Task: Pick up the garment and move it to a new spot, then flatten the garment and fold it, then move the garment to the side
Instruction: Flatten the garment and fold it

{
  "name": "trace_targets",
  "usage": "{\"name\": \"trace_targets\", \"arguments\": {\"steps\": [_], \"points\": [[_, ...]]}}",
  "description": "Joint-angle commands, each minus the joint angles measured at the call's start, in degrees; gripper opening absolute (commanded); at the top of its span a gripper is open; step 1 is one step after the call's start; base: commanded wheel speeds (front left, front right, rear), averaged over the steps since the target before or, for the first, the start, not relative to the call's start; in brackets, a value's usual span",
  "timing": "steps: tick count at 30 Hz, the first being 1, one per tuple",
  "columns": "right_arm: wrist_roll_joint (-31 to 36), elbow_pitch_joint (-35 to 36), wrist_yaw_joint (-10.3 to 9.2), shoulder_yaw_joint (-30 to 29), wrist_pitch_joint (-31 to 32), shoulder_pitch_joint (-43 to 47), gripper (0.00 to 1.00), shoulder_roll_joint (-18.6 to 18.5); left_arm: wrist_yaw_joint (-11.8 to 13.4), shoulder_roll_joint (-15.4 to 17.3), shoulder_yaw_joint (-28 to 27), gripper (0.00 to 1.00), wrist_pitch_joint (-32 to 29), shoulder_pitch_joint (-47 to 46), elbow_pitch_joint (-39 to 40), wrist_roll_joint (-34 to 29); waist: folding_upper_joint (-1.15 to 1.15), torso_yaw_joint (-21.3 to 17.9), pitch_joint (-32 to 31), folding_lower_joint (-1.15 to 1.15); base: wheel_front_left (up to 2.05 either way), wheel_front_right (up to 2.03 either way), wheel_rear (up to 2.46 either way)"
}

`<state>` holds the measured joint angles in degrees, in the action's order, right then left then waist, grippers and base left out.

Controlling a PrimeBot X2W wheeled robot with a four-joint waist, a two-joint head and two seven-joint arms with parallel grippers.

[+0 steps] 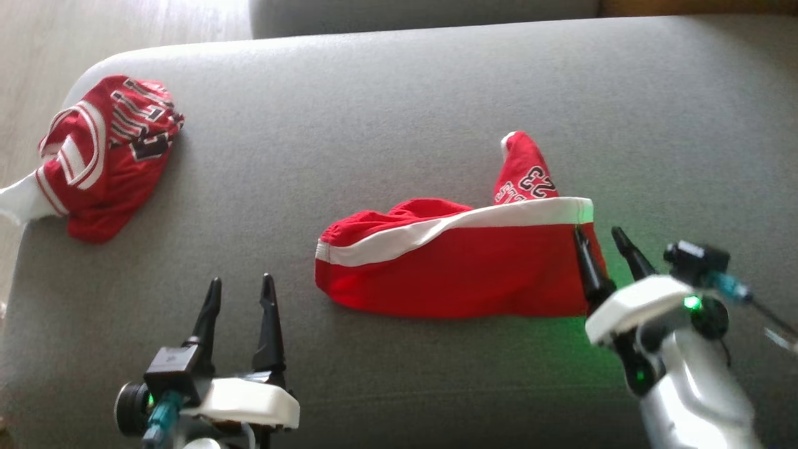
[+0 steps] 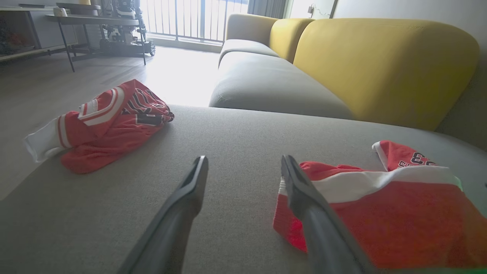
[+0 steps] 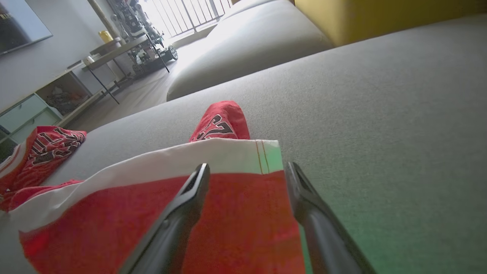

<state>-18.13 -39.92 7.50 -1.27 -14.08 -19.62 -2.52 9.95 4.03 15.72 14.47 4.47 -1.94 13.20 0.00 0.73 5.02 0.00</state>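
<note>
A broad grey sofa cushion (image 1: 399, 93) fills the space in front of the robot, with pale wood floor (image 1: 93, 31) beyond its rounded left corner and a yellow backrest (image 2: 380, 64) rising behind a neighbouring seat. The cushion is bare beyond the cloth, to the right of the cloth, and in the wide strip between the two pieces of clothing. The garment (image 1: 461, 274), red with a white band, lies a little right of the middle, near the robot's side of the cushion. Its long axis runs left to right across the head view, and the band follows its far edge, climbing toward the right. At the far right end a red flap sticks out away from the robot, printed with "23" (image 1: 541, 181); the smaller letters under it are too blurred to read. A second red jersey (image 1: 106, 162) is bunched on the left corner, a white part of it hanging over the edge; its black-and-white lettering is crumpled and cannot be read. The left gripper (image 1: 241, 284) hovers over bare cushion, left of the garment and apart from it, jaws spread. The right gripper (image 1: 597, 232) sits at the garment's right edge, jaws spread and pinching nothing, one finger over the red cloth and the other over the cushion.
</note>
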Motion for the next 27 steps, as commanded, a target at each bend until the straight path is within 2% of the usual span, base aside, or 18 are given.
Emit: {"name": "trace_targets", "arguments": {"steps": [1, 3, 10, 15, 23, 24, 25, 27], "points": [[0.2, 0.4, -0.01, 1.0, 0.4, -3.9, 1.00, -0.4, -0.5, -0.3, -2.4, 1.00, 0.5, -2.0, 1.9, -0.6, 0.00, 0.5, 0.5, 0.00, 0.00, 0.00, 0.00], [-1.0, -5.1, -0.01, 0.4, 2.5, -8.8, 1.00, -0.7, -1.4, -0.7, -2.3, 1.00, 0.5, -2.6, 1.5, -1.4, 0.00, 1.5, 1.3, 0.00, 0.00, 0.00, 0.00], [-7.1, -13.4, -0.01, 2.7, 8.6, -15.6, 1.00, -4.0, -2.8, -1.0, -1.3, 1.00, 0.5, -3.9, 0.4, -2.7, 0.00, 3.5, 2.5, 0.00, 0.00, 0.00, 0.00], [-13.6, -14.3, -0.01, 4.5, 12.9, -16.4, 1.00, -6.0, -3.0, -1.1, -1.1, 1.00, 0.5, -4.0, -0.1, -3.1, 0.00, 4.1, 3.0, 0.00, 0.00, 0.00, 0.00], [-21.8, -13.3, -0.01, 7.9, 16.4, -15.7, 0.99, -8.1, -3.2, -1.1, -0.6, 1.00, 0.5, -4.4, -0.3, -3.6, 0.00, 4.5, 3.5, 0.00, 0.00, 0.00, 0.00], [-22.5, -13.1, -0.01, 8.5, 16.8, -15.6, 0.80, -8.3, -3.2, -1.1, -0.5, 1.00, 0.5, -4.5, -0.3, -3.7, 0.00, 4.6, 3.5, 0.00, 0.00, 0.00, 0.00], [-23.1, -12.9, -0.01, 9.0, 16.7, -15.6, 0.47, -8.6, -3.3, -1.1, -0.5, 1.00, 0.5, -4.5, -0.3, -3.8, 0.00, 4.6, 3.5, 0.00, 0.00, 0.00, 0.00], [-24.6, -12.7, -0.01, 9.7, 16.8, -15.4, 0.03, -8.9, -3.3, -1.1, -0.5, 1.00, 0.5, -4.5, -0.4, -3.9, 0.00, 4.7, 3.5, 0.00, 0.00, 0.00, 0.00]]}}
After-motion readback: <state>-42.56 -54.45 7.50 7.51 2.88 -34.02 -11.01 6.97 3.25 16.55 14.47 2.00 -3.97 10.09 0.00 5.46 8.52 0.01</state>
